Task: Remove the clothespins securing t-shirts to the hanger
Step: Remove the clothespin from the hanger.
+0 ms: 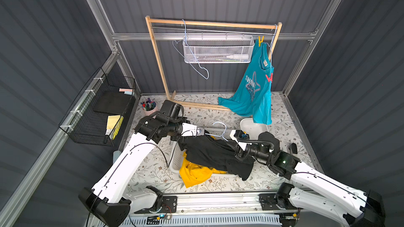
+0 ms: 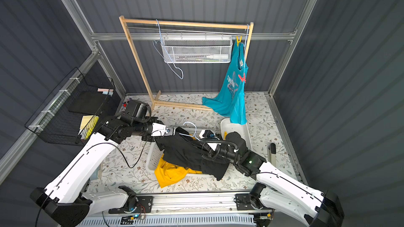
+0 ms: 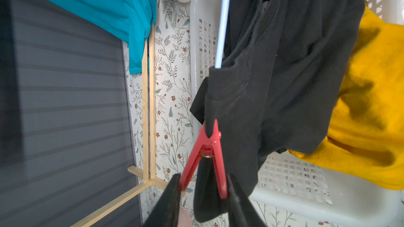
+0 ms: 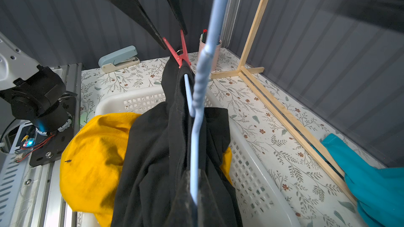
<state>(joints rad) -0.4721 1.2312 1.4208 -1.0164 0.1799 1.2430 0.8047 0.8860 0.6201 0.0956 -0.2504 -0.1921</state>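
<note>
1. The left jaws pinch the handle ends of the red clothespin (image 3: 207, 149), which bites the black t-shirt (image 3: 284, 73) onto the blue hanger (image 3: 223, 22) above the white basket (image 4: 251, 171).
2. The right jaws are clamped on the hanger's wire; hold it steady.
3. Squeeze the handles fully until the pin's mouth gapes, then draw it straight off, away from the cloth.
4. Pulling too soon would probably drag the shirt.

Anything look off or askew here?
Yes. The teal shirt hangs lopsided on the wooden rack, its hem dragging on the table. The yellow shirt spills over the basket rim.
</note>
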